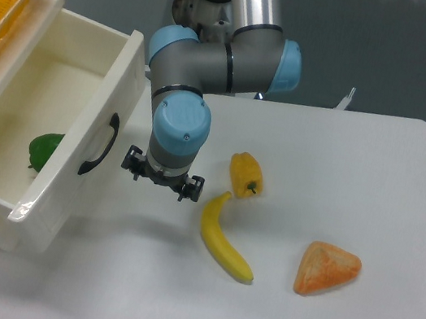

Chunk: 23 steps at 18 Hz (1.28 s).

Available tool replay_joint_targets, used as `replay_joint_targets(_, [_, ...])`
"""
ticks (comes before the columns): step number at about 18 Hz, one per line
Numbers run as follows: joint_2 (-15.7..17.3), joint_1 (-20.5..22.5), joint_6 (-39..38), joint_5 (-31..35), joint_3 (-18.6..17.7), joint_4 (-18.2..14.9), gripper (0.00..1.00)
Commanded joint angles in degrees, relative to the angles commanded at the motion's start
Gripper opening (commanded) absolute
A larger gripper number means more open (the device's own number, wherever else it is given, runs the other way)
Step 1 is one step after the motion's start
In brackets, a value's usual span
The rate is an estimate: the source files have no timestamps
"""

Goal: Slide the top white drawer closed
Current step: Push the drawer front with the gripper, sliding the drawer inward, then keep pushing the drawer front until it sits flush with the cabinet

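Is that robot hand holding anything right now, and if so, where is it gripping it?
Nothing is held. The hand hangs beside the top white drawer, just right of its black handle.

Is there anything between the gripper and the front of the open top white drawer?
Nothing visible. The gripper hangs just right of the top white drawer front, near its black handle, with only bare table between.
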Motion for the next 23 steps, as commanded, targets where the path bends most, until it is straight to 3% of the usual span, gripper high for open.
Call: replay_joint_targets(23, [0.97,-2.64,-0.35,-1.76,0.18,-0.09,1.00])
